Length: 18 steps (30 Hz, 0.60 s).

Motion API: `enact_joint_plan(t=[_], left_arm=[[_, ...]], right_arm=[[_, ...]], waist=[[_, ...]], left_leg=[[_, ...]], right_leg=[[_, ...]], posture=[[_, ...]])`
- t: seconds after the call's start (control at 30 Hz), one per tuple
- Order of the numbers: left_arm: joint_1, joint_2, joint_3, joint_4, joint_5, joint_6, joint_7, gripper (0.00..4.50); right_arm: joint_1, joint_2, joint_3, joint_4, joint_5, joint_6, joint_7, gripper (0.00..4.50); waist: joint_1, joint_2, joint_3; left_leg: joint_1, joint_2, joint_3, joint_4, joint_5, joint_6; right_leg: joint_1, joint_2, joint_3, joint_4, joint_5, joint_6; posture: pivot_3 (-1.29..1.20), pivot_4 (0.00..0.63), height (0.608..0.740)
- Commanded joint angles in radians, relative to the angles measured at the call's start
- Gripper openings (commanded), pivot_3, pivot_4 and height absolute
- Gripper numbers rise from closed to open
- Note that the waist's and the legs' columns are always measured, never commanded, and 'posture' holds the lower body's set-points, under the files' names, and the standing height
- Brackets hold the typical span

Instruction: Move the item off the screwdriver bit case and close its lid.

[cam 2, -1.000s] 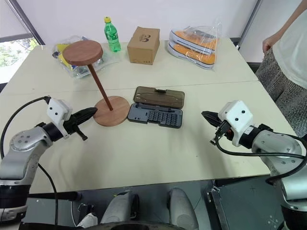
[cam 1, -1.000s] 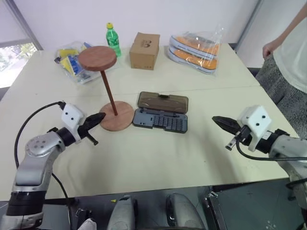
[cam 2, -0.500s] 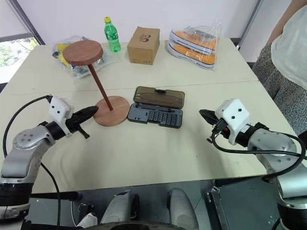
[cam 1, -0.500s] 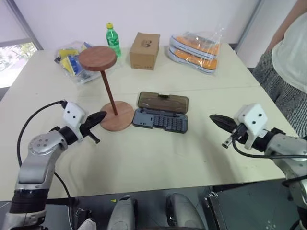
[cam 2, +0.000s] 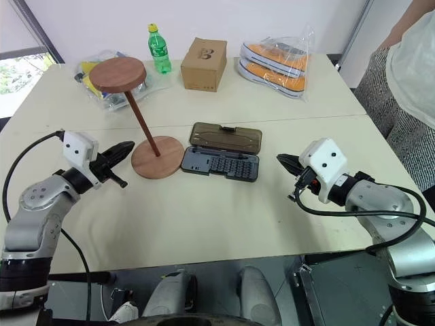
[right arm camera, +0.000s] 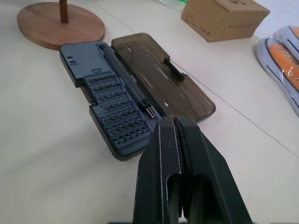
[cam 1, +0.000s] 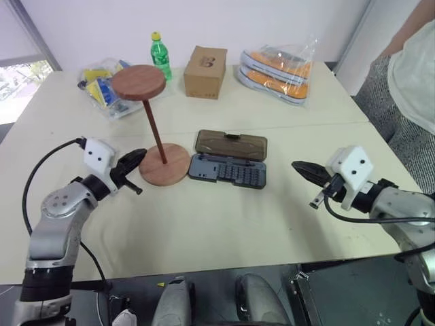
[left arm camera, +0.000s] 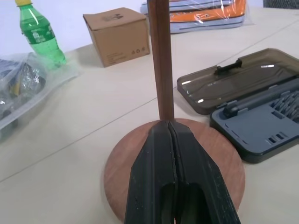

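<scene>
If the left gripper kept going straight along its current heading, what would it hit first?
Most likely the wooden stand: the shut left gripper is lined up on its upright rod, well above the round base. How far short of the rod the tips are is unclear.

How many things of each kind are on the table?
Wooden stand: 1
Screwdriver bit case: 1
Green bottle: 1
Cardboard box: 1
Bag of orange shoes: 1
Clear bag of small packets: 1
Total: 6

stand's top disc cut off; person cropped — bits too small
</scene>
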Motion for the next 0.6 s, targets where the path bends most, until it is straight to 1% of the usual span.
enact_joint_plan(t=[0.03,0.17,0.2,0.27,0.33,0.37,0.4,0.43,0.47,0.6], left_arm=[[0.008,0.001,0.032,-0.043,-0.014,-0.002,0.009,0.00],[0.021,-0.007,0.032,-0.058,-0.020,0.013,0.018,0.00],[0.023,-0.009,0.032,-0.061,-0.020,0.015,0.020,0.54],[0.024,-0.014,0.035,-0.064,-0.032,0.027,0.025,1.25],[0.019,-0.014,0.036,-0.062,-0.041,0.033,0.028,2.33],[0.013,-0.015,0.037,-0.059,-0.042,0.033,0.031,2.79],[0.010,-0.015,0.037,-0.057,-0.042,0.032,0.032,3.38],[0.008,-0.016,0.037,-0.057,-0.041,0.031,0.034,3.77],[0.006,-0.018,0.035,-0.056,-0.039,0.029,0.036,4.41],[-0.013,-0.039,0.028,-0.044,-0.037,0.025,0.055,4.46]], right_arm=[[-0.023,0.003,-0.006,-0.003,-0.003,-0.026,0.005,0.02],[-0.037,0.005,0.006,0.008,-0.004,-0.031,0.007,0.02],[-0.039,0.006,0.007,0.010,-0.005,-0.032,0.008,0.00],[-0.042,0.007,0.010,0.013,-0.006,-0.034,0.009,0.00],[-0.045,0.007,0.013,0.016,-0.007,-0.035,0.010,0.00],[-0.046,0.007,0.014,0.017,-0.007,-0.036,0.011,0.00],[-0.047,0.007,0.014,0.018,-0.008,-0.036,0.012,0.00],[-0.047,0.007,0.014,0.019,-0.008,-0.036,0.013,0.00],[-0.047,0.006,0.014,0.019,-0.009,-0.037,0.013,0.00],[-0.047,0.002,0.013,0.020,-0.010,-0.040,0.016,0.00]], waist=[[0.000,0.000,0.000],[0.000,0.000,0.000],[0.000,0.000,0.000],[0.000,0.000,0.000],[0.000,0.000,0.000],[0.000,0.000,0.000],[0.001,0.000,0.000],[0.000,0.000,0.000],[0.000,0.000,0.000],[0.000,0.000,0.000]], left_leg=[[0.000,0.000,0.000,0.000,0.000,0.000],[0.000,0.000,0.000,0.000,0.000,0.000],[0.000,0.000,0.000,0.000,0.000,0.000],[0.000,0.000,0.000,0.000,0.000,0.000],[0.000,0.000,0.000,0.000,0.000,0.000],[0.000,0.000,0.000,0.000,0.000,0.000],[0.000,0.000,0.000,0.000,0.000,0.000],[0.000,0.000,0.000,0.000,0.000,0.000],[0.000,0.000,0.000,0.000,0.000,0.000],[0.000,0.000,0.000,0.000,0.000,0.000]], right_leg=[[0.000,0.000,0.000,0.000,0.000,0.000],[0.000,0.000,0.000,0.000,0.000,0.000],[0.000,0.000,0.000,0.000,0.000,0.000],[0.000,0.000,0.000,0.000,0.000,0.000],[0.000,0.000,0.000,0.000,0.000,0.000],[0.000,0.000,0.000,0.000,0.000,0.000],[0.000,0.000,0.000,0.000,0.000,0.000],[0.000,0.000,0.000,0.000,0.000,0.000],[0.000,0.000,0.000,0.000,0.000,0.000],[0.000,0.000,0.000,0.000,0.000,0.000]], posture=[[0.00,0.150,0.740],[0.00,0.150,0.740],[0.00,0.150,0.740],[0.00,0.150,0.740],[0.00,0.150,0.740],[0.00,0.150,0.740],[0.00,0.150,0.740],[0.00,0.150,0.740],[0.00,0.150,0.740],[0.00,0.150,0.740]])
